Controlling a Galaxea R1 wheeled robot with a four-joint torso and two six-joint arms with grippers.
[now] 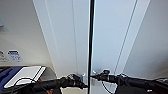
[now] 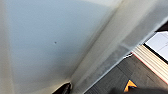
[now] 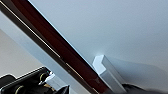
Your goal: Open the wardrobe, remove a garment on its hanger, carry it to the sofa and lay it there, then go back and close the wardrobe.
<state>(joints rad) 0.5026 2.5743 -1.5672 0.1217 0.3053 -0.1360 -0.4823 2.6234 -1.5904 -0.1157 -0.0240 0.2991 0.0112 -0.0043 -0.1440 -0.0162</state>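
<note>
The white wardrobe (image 1: pixel 112 37) stands right in front of me, with a thin dark gap (image 1: pixel 91 37) running down the seam between its two doors. My left gripper (image 1: pixel 84 85) is low against the left door (image 2: pixel 50 42), beside the seam. My right gripper (image 1: pixel 94 77) is just across the gap, at the right door's small white handle (image 3: pixel 107 71). Through the gap in the right wrist view I see a dark reddish strip (image 3: pixel 57 50). Garment, hanger and sofa are hidden or out of view.
A white flat-topped object (image 1: pixel 25 74) with something blue (image 1: pixel 7 75) beside it sits low on the left, by a pale wall with small labels (image 1: pixel 13 55). Dark grey floor (image 2: pixel 117 77) with an orange mark (image 2: pixel 130 85) lies beside the wardrobe's foot.
</note>
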